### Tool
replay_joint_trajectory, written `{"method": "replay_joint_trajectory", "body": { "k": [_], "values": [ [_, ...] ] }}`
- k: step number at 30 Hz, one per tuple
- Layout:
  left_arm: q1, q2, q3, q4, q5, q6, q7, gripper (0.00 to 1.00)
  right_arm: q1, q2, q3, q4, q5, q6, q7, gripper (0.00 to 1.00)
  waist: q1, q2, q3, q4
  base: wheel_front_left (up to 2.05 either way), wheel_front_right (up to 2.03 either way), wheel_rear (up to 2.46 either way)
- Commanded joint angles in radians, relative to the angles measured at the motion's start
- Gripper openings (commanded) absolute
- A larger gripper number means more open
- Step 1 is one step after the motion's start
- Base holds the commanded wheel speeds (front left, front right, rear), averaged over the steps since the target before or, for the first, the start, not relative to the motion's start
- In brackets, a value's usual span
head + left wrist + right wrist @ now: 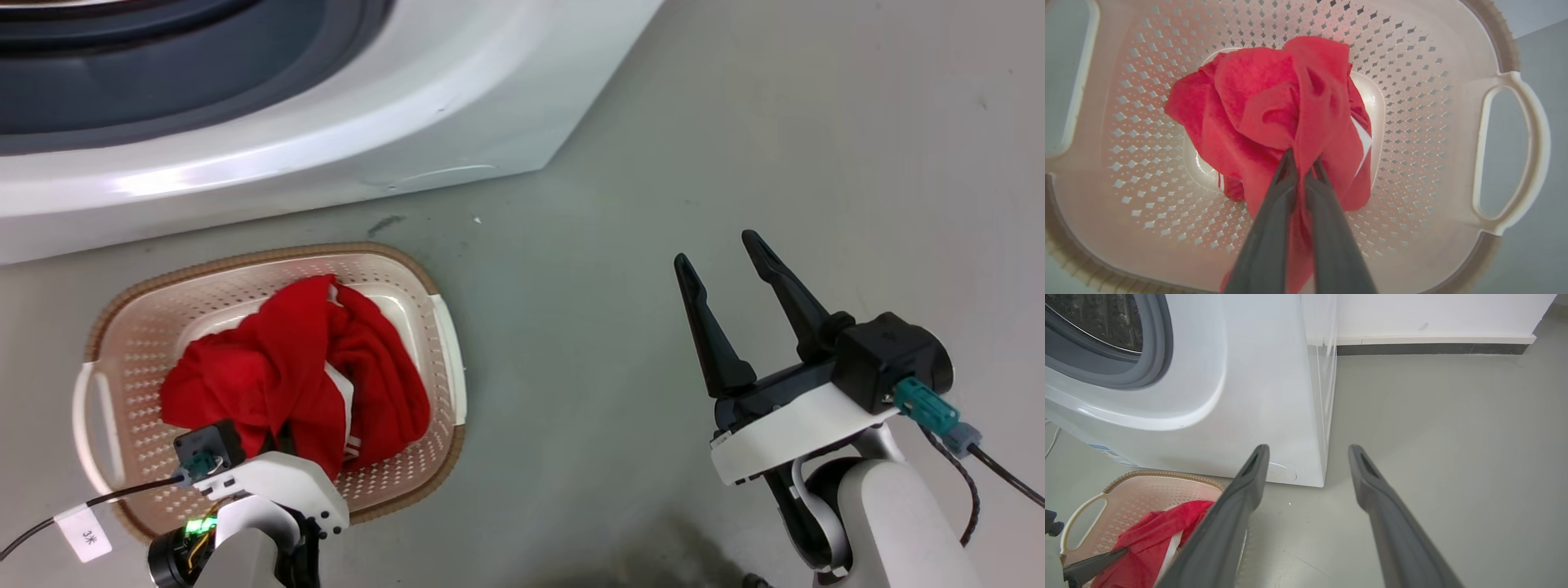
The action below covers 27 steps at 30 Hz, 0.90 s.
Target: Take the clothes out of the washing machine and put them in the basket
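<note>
A: Where's the jersey (277, 367)?
B: In the basket (131, 351), at the washer's (343, 114) six o'clock; left fingers (1269, 237) clamped on a fold.
A: And the right fingers (712, 343)?
B: Spread apart over the floor (571, 327), at the basket's three o'clock.

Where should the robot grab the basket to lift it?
Probably by a white loop handle at a short end of the basket. The open right tool could come from above, slipping one finger through the slot. The sloping holey walls give little to pinch.
</note>
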Motion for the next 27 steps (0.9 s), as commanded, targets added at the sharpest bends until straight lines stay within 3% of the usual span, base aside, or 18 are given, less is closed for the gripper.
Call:
{"method": "replay_joint_trajectory", "body": {
  "k": [1,2,3,8,13,20,27],
  "values": [
    [-0.012,0.006,0.003,0.003,0.003,0.003,-0.002,0.29,-0.017,0.002,0.000,0.002,0.004,-0.001,-0.008,1.00,-0.0003,0.0000,0.015,-0.016,0.00,0.00,0.00],
    [-0.013,0.009,0.006,0.010,0.010,0.002,-0.002,0.60,-0.020,0.002,-0.001,0.009,0.007,-0.001,-0.010,1.00,-0.0003,0.0000,0.014,-0.017,0.00,0.00,0.00],
    [-0.017,0.013,0.012,0.019,0.020,-0.005,-0.002,1.00,-0.018,0.002,-0.005,0.026,0.009,-0.001,-0.018,1.00,-0.0003,0.0000,0.002,-0.014,0.00,0.00,0.00],
    [-0.003,0.008,-0.009,0.011,0.063,-0.034,-0.002,1.00,-0.010,0.002,-0.023,0.056,-0.006,-0.001,-0.024,1.00,-0.0003,0.0000,-0.055,0.005,0.00,0.00,0.00],
    [0.048,-0.007,0.017,-0.043,0.075,-0.054,-0.002,1.00,0.026,0.002,-0.051,0.078,-0.026,-0.001,-0.023,1.00,-0.0003,0.0000,-0.177,0.035,0.00,0.00,0.00],
    [0.136,-0.033,0.043,-0.168,0.102,-0.068,-0.002,1.00,0.102,0.002,-0.107,0.081,-0.053,-0.001,0.003,1.00,-0.0003,0.0000,-0.357,0.082,0.00,0.00,0.00],
    [0.186,-0.043,0.035,-0.323,0.120,-0.076,-0.002,1.00,0.165,0.002,-0.158,0.042,-0.076,-0.001,0.039,1.00,-0.0003,0.0000,-0.462,0.127,0.00,0.00,0.00]
  ]
}}
